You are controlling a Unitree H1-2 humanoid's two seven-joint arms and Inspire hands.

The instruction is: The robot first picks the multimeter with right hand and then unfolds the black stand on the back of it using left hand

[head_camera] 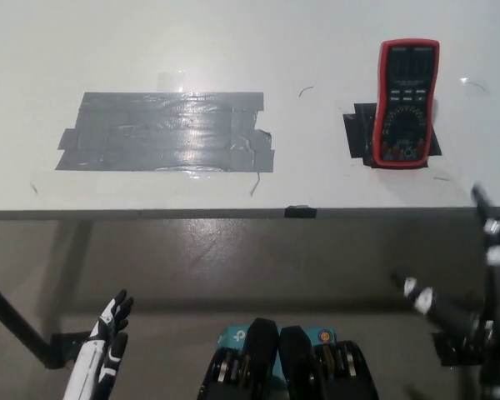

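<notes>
Multimeter (pixel 407 104) lies face up on the white table (pixel 333 42), far right, resting on a black patch (pixel 358 133) that seems to mark its starting spot; its stand is underneath, so it must be lifted first. Left of it, well apart, a wide strip of grey tape (pixel 167 132) covers the table. The right robot hand (pixel 475 283) hangs below the table edge with fingers spread, holding nothing. The left robot hand (pixel 108 337) rests low at the near left, fingers loosely apart and empty, waiting for its turn.
</notes>
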